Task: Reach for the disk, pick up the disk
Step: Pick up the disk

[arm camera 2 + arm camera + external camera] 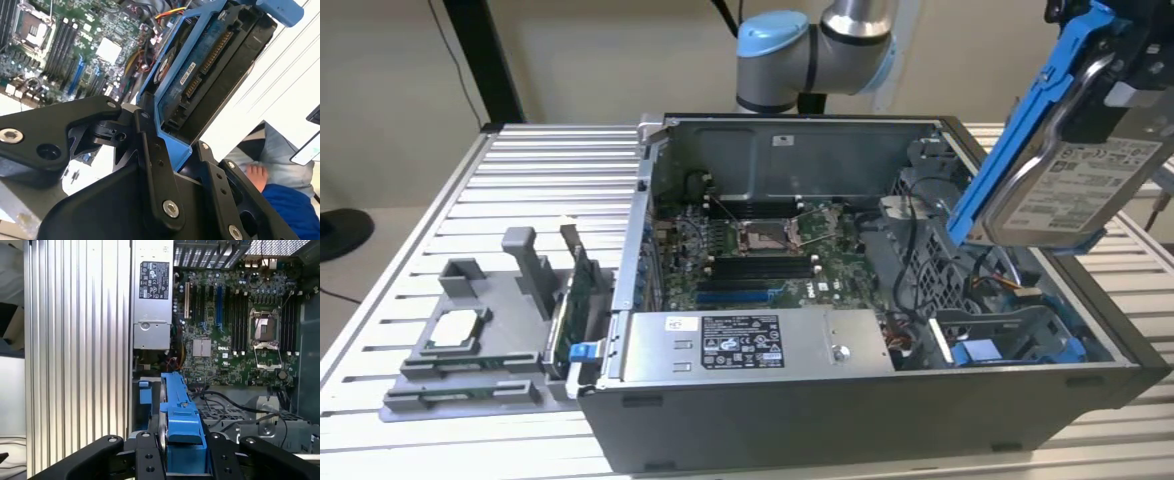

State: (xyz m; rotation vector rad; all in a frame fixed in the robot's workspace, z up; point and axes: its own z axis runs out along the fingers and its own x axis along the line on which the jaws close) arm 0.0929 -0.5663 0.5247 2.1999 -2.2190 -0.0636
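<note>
Already past the reach: the gripper is clamped on the disk, fingers closed against its blue carrier in both wrist views. Disk hangs tilted, clear above the open computer case, over the case's drive-bay end at the exterior view's right. Pick-up judged essentially done; what remains calls only for a firm hold and a clean lift.

Around: motherboard and power supply inside the case; loose cables below the disk could snag. Grey fixture with a processor chip sits on the slatted table, well apart.
</note>
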